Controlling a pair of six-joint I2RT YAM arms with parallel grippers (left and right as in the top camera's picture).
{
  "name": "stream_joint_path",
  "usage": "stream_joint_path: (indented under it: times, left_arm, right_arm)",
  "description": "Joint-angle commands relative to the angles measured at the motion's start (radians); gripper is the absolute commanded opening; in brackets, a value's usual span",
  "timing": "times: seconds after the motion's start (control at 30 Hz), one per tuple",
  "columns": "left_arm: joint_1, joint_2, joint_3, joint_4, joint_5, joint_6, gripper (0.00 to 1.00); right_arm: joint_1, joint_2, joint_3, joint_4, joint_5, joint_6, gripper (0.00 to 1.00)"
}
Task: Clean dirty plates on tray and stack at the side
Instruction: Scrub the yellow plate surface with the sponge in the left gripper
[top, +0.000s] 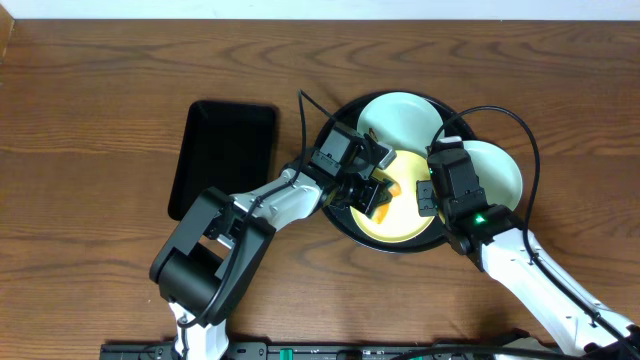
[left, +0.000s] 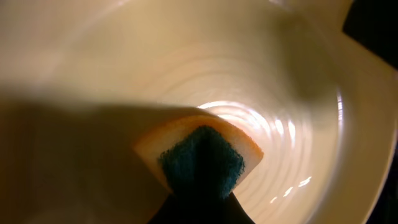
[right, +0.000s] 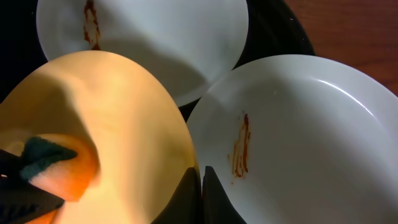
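Two smeared mint-white plates (right: 143, 37) (right: 311, 143); right tool (right: 202, 186) tight on yellow plate (right: 124, 118), left tool (top: 375, 195) tight on sponge (left: 199, 155).

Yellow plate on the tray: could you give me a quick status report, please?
Left gripper shut on sponge, pressed on yellow plate. Right gripper shut on that plate's rim. Two mint plates smeared, not yet wiped. Nothing blocking.

The right wrist view's edges cut off all three plates (right: 311, 124).

I note: left arm (top: 270, 205) and right arm (top: 520, 260) crowd the tray (top: 398, 249), plates (top: 400, 120) packed inside. Counter (top: 90, 120) open beyond the rectangular tray (top: 222, 158) and far right.
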Motion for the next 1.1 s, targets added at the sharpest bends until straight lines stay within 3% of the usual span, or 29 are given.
stream_joint_path:
  times: [0.0,0.3,0.53,0.63,0.87,1.07]
  left_arm:
    - [-0.006,0.034,-0.021,0.041,0.071,-0.074,0.07]
    - [0.171,-0.087,-0.008,0.382,0.296,-0.409,0.08]
    - [0.185,-0.128,-0.008,0.208,0.298,-0.400,0.07]
    - [0.177,-0.128,-0.008,0.109,0.295,-0.315,0.08]
    - [0.178,-0.128,-0.008,-0.064,0.095,-0.216,0.07]
    - [0.179,-0.131,-0.006,-0.090,0.002,-0.156,0.07]
  right_arm:
    - [0.009,0.003,0.012,0.005,-0.029,0.015,0.01]
    - [0.009,0.003,0.012,0.000,-0.029,0.014,0.01]
    - [0.009,0.003,0.012,-0.001,-0.029,0.015,0.01]
    - [0.009,0.003,0.012,-0.003,-0.029,0.015,0.01]
    - [0.009,0.006,0.012,-0.005,-0.029,0.015,0.01]
    - [0.009,0.071,0.011,0.000,-0.029,0.023,0.01]
